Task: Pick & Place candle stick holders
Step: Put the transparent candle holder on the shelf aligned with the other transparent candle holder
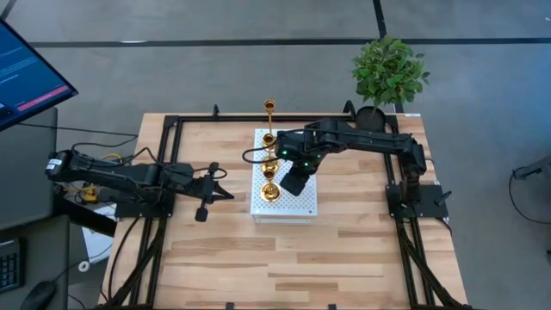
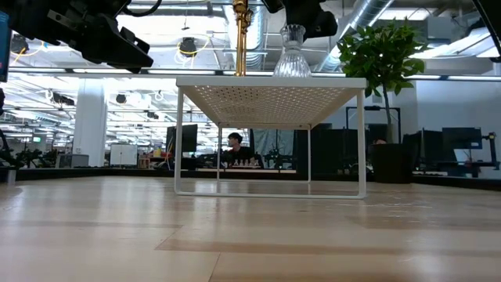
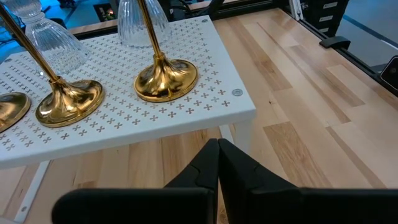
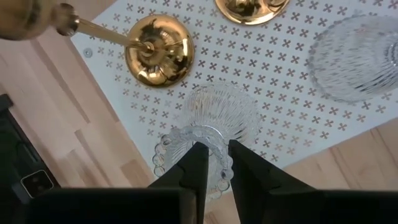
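A: Wooden table [image 1: 344,250] top, dark frame rails along its edges. Left side?

B: Left gripper [image 1: 213,183] hangs over bare wood just left of the white perforated stand [image 1: 297,207], fingers [image 3: 239,168] pressed together, holding nothing.

A: On the stand?

B: Tall gold candle stick holder [image 1: 269,120] at its far edge, thin stem upright. Left wrist view shows two gold round bases [image 3: 166,79] side by side near the stand's edge, each with a thin stem rising from it, clear ribbed glass behind them.

A: Right arm?

B: Right gripper [image 1: 293,182] is above the stand. Its fingers [image 4: 194,163] straddle the beaded rim of a clear glass holder [image 4: 211,134], which stands on the perforated top just beside a gold base [image 4: 158,51]. Contact with the rim cannot be told. A second glass holder [image 4: 354,59] sits apart on the same top.

A: Far right?

B: Potted green plant [image 1: 389,71] at the table's far right corner
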`<state>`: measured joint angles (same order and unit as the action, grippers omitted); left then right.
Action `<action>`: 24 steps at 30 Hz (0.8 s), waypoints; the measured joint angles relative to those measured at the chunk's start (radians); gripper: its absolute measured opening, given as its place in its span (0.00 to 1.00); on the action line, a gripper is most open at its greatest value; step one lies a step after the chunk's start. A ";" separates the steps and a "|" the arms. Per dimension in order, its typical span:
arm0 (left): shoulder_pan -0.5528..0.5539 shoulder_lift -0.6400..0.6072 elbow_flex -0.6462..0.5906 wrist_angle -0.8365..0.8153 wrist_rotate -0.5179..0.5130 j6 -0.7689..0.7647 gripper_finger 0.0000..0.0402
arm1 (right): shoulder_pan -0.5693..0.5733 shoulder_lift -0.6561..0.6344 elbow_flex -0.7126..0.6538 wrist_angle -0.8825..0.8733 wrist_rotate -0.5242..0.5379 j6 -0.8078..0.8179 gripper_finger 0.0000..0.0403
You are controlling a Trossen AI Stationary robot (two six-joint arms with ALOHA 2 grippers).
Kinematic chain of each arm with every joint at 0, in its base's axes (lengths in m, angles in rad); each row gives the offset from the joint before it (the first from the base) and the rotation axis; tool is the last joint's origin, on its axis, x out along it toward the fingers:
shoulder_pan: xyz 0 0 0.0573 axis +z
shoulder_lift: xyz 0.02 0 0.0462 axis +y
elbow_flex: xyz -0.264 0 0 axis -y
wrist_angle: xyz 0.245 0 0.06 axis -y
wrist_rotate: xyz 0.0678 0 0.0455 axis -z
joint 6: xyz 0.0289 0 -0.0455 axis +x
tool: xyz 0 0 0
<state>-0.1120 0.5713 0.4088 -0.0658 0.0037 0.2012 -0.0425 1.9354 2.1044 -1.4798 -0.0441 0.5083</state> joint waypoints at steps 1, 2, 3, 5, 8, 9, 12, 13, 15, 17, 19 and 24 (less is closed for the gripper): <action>0.000 0.000 0.000 0.000 0.000 0.000 0.02 | 0.000 0.000 0.000 0.000 0.000 0.006 0.13; 0.000 0.000 0.000 0.000 0.000 0.000 0.02 | 0.000 0.000 0.000 0.000 0.000 0.011 0.13; 0.000 0.000 0.000 0.000 0.000 0.000 0.02 | 0.000 0.000 0.000 0.000 0.000 0.014 0.13; 0.000 0.000 0.000 0.000 0.000 0.000 0.02 | 0.000 0.000 0.000 0.000 -0.004 0.015 0.13; 0.000 0.000 0.000 0.000 0.000 0.000 0.02 | 0.000 0.000 0.000 0.000 -0.005 0.016 0.13; 0.000 0.000 0.000 0.000 0.000 0.000 0.02 | 0.000 0.000 0.000 0.000 -0.005 0.017 0.13; 0.000 0.000 0.000 0.000 0.000 0.000 0.02 | 0.000 0.000 0.000 0.000 -0.008 0.022 0.13; 0.000 0.000 0.000 0.000 0.000 0.000 0.02 | 0.000 0.000 0.000 -0.001 -0.008 0.025 0.13; 0.000 0.000 0.000 0.000 0.000 0.000 0.02 | 0.000 0.000 0.000 0.000 -0.010 0.029 0.13; 0.000 0.000 0.000 0.000 0.000 0.000 0.02 | 0.000 0.000 0.000 -0.001 -0.011 0.035 0.13; 0.000 0.000 0.000 0.000 0.000 0.000 0.02 | 0.000 0.000 0.000 -0.009 -0.011 0.042 0.13; 0.000 0.000 0.000 0.000 0.000 0.000 0.02 | 0.000 0.000 0.000 -0.058 0.002 0.053 0.13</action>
<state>-0.1120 0.5713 0.4091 -0.0658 0.0037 0.2012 -0.0422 1.9354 2.1044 -1.5381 -0.0420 0.5617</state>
